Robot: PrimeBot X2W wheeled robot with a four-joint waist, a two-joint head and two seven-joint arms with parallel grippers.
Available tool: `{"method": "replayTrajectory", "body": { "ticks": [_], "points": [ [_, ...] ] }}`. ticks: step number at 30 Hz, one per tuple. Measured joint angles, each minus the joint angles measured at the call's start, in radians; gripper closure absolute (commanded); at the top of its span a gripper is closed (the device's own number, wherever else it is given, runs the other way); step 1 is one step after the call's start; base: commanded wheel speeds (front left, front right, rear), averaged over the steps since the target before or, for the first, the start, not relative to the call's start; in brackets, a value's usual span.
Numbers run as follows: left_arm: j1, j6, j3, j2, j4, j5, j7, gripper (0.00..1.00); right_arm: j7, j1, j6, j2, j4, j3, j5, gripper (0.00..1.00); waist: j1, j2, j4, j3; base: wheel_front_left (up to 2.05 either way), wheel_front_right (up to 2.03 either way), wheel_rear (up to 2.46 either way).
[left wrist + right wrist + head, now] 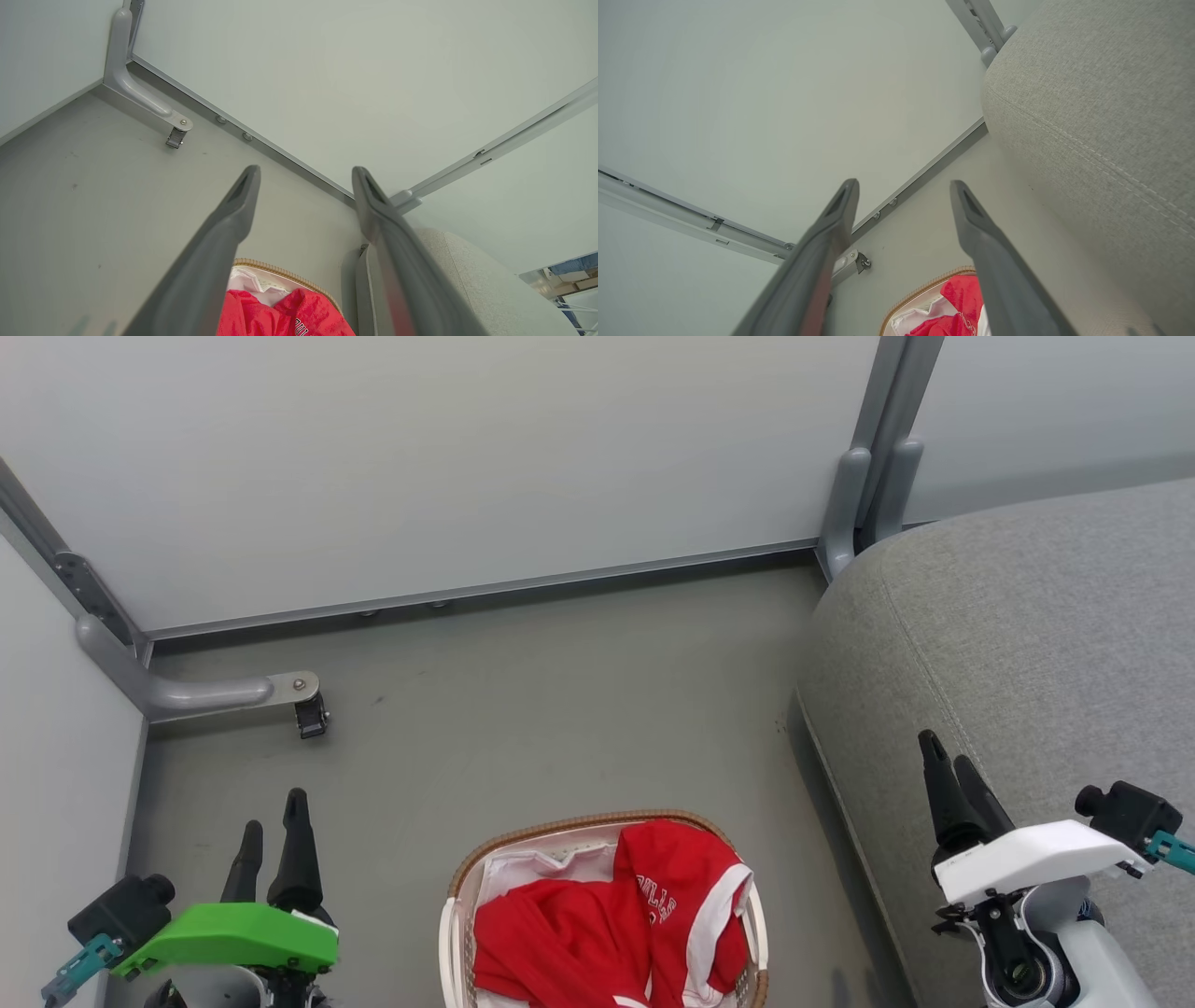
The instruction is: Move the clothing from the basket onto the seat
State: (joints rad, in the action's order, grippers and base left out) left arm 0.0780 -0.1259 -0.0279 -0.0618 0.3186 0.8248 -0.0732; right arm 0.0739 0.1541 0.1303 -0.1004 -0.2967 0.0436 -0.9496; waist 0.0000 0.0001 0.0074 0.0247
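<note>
Clothing (597,924) untouched; left tool (274,812), right tool (943,749) hover parted.

Grey floor (560,709), pale wall panels (467,457), metal base rail (485,590), curved bracket (205,693) at left, grey upright post (887,411)

- Left gripper (273,817), two long dark fingers rising from a bright green wrist cover (233,938), sits at the lower left of the head view, with its fingers pointing up and spread apart.
- Right gripper (945,751), with dark fingers rising from a white wrist cover (1036,859), sits at the lower right, fingers likewise parted.
</note>
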Motion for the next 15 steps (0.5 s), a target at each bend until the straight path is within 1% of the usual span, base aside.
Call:
{"method": "replayTrajectory", "body": {
  "ticks": [7, 15],
  "points": [
    [0.001, 0.006, 0.022, 0.0, 0.011, -0.109, -0.022, 0.0, 0.023, 0.012, 0.0, 0.001, -0.009, 0.029, 0.107, 0.0, 0.0, 0.0, 0.0, 0.006, 0.0, 0.0, 0.0],
    [0.002, 0.033, 0.042, 0.0, 0.021, -0.219, -0.045, 0.0, 0.046, 0.019, 0.0, 0.004, -0.026, 0.033, 0.24, 0.0, 0.0, 0.0, 0.0, 0.01, 0.0, 0.0, 0.0]
  ]
}}
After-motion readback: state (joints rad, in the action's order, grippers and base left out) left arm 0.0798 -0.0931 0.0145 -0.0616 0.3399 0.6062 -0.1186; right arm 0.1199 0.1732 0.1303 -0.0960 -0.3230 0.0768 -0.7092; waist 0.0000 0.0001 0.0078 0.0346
